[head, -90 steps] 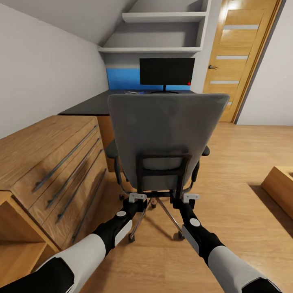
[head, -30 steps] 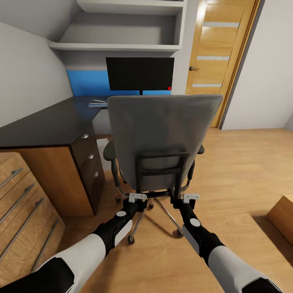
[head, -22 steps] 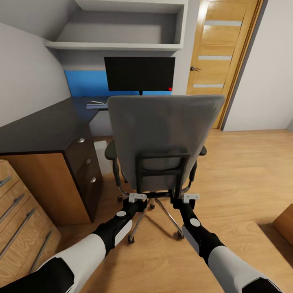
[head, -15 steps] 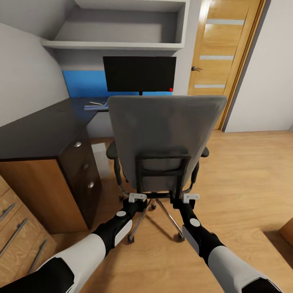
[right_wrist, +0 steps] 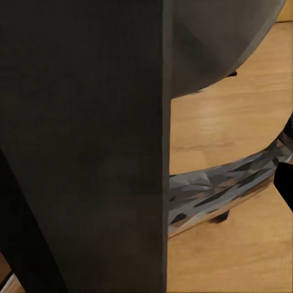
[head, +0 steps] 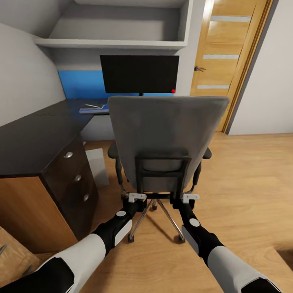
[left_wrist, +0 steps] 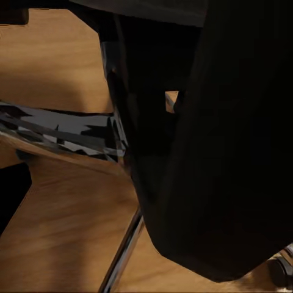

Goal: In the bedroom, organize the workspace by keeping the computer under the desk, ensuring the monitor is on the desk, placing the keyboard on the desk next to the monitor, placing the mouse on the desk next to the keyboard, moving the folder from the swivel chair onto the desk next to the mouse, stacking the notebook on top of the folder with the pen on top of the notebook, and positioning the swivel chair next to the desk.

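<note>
The grey swivel chair [head: 165, 134] stands right in front of me with its back toward me. My left gripper [head: 137, 198] and right gripper [head: 190, 198] are shut on the lower ends of its black back frame [head: 162, 173]. That dark frame [left_wrist: 226, 152] looms close in the left wrist view and the same frame [right_wrist: 79, 146] in the right wrist view. The black desk [head: 36, 136] runs along the left, with the monitor [head: 139, 74] at its far end. A blue folder [head: 94, 108] lies there with a thin white pen [head: 92, 106] on it. The pale computer [head: 97, 166] stands under the desk. Keyboard and mouse are hidden.
The desk's drawer pedestal [head: 77, 178] with round knobs is close on my left. A corner of a light-wood chest [head: 12, 256] shows at the lower left. White shelves [head: 114, 40] hang above the monitor. A wooden door [head: 230, 61] is at the right, with open wood floor [head: 252, 183] before it.
The whole view has advanced toward the desk and swung slightly. The chair keeps its place in front of my arms. The wooden chest has slid almost out of the picture.
</note>
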Motion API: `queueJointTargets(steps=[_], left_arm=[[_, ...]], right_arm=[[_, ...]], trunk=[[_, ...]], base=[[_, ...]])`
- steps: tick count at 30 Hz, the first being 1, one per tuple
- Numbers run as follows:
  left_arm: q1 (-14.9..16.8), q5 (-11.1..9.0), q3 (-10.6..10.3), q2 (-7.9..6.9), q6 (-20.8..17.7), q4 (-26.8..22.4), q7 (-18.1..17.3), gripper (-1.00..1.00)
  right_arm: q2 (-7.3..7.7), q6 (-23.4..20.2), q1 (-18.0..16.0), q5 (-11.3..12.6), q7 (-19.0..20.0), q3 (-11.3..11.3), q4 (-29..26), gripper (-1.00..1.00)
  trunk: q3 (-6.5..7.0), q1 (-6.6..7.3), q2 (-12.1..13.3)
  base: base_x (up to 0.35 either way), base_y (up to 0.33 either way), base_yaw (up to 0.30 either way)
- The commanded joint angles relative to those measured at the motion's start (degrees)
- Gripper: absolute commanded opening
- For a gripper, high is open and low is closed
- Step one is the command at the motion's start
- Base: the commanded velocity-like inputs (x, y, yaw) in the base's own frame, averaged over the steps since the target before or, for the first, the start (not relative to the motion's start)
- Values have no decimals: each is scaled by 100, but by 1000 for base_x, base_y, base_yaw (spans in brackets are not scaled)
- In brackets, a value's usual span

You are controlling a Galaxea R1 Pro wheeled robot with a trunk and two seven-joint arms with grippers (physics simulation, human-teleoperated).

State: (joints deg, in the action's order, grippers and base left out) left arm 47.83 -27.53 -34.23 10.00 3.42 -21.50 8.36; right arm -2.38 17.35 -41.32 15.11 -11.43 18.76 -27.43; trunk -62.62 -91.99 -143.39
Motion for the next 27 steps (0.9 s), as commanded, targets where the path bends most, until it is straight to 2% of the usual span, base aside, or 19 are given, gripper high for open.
queueJointTargets(steps=[1, 7, 16, 27], left_arm=[[7, -44, -41, 0, 27, 6, 34, 100], [7, -161, -38, 0, 26, 6, 34, 100], [7, -174, -40, 0, 26, 6, 34, 100], [8, -170, -40, 0, 27, 6, 34, 100]], right_arm=[[3, 18, -8, 29, -40, 74, 1, 100], [-7, 14, -8, 36, -51, 83, 0, 100], [-8, 14, -8, 36, -45, 83, 0, 100], [-8, 14, -8, 37, -43, 83, 0, 100]], trunk=[[-4, -2, -2], [-4, -2, -2], [-4, -2, -2], [-4, -2, -2]], base=[[312, 0, 65], [138, 0, 132], [18, 0, 147], [280, 0, 5]])
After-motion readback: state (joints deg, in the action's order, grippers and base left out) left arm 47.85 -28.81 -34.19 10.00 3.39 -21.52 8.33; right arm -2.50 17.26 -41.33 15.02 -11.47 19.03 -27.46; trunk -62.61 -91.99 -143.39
